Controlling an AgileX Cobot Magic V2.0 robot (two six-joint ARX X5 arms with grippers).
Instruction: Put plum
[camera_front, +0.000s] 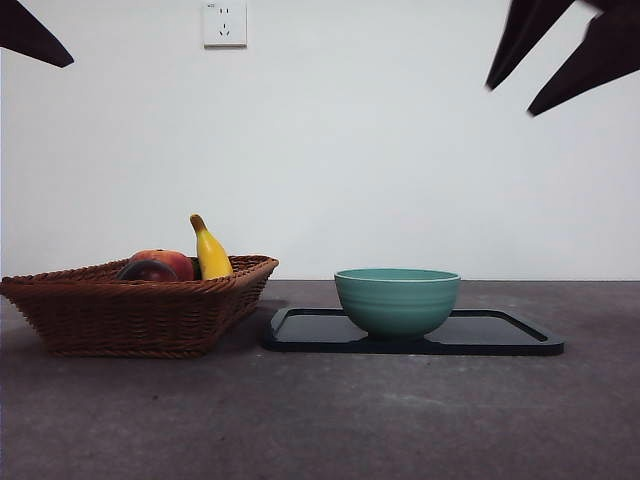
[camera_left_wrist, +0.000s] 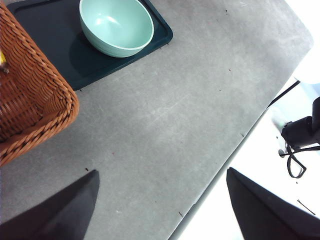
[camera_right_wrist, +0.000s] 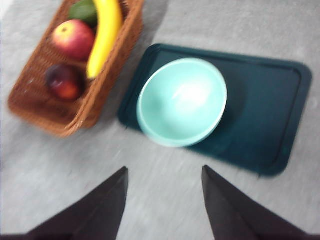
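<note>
Round, glossy dark maroon plum (camera_right_wrist: 64, 82) sits in the woven brown wicker basket (camera_right_wrist: 35, 102), near one end, just beside the red-yellow round fruit (camera_right_wrist: 73, 39) and the yellow banana (camera_right_wrist: 103, 35). A green fruit (camera_right_wrist: 84, 10) lies at the far end, cut off by the frame edge.

Handling judgement: plum looks smooth and likely slippery, firm but bruisable, light. Best taken from above across its widest part, jaws clear of the banana and the basket wall, with moderate squeeze.

Right end effector (camera_right_wrist: 165, 200) hovers over the grey worktop (camera_right_wrist: 150, 190), well apart from the basket, jaws spread, holding nothing. Left end effector (camera_left_wrist: 160, 205) also wide open and empty, near the worktop edge.

Visibility: front view shows only the plum's top (camera_front: 147, 271) above the rim. Right wrist view is blurred. Destination unstated; the teal ceramic bowl (camera_right_wrist: 181, 101) on the dark rectangular tray (camera_right_wrist: 270, 100) is the likely target, a guess only.
</note>
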